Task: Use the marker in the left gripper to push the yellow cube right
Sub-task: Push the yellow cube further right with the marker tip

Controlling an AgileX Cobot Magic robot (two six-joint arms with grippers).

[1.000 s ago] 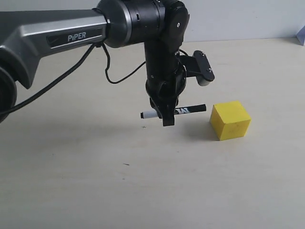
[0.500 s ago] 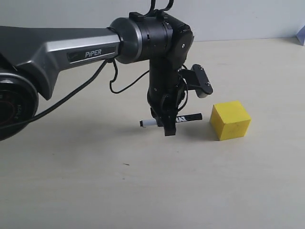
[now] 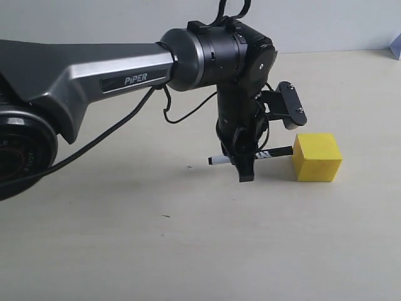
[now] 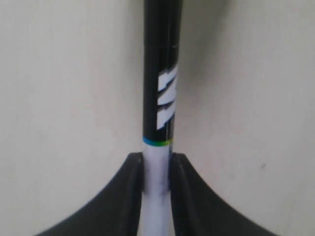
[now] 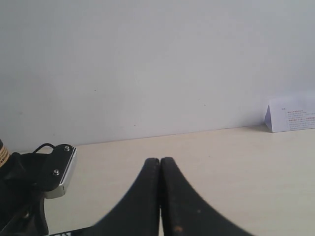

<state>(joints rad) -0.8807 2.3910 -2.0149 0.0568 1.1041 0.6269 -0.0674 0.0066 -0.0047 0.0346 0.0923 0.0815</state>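
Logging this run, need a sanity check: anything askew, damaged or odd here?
Nothing stands out. The left gripper holds the marker roughly level, its black end at the left face of the yellow cube. The cube sits flat on the table, undamaged.

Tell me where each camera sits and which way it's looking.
Exterior: off the arms, looking slightly down at the left arm, left tool, marker and yellow cube.
Left wrist: behind the left tool, looking past its fingers at the clamped marker.
Right wrist: behind the shut right tool, facing the wall.
Shared by the first two: the marker.

Grey-and-black arm (image 3: 94,69) marked "PiPER", looping black cable (image 3: 100,137), black left gripper (image 3: 245,167).
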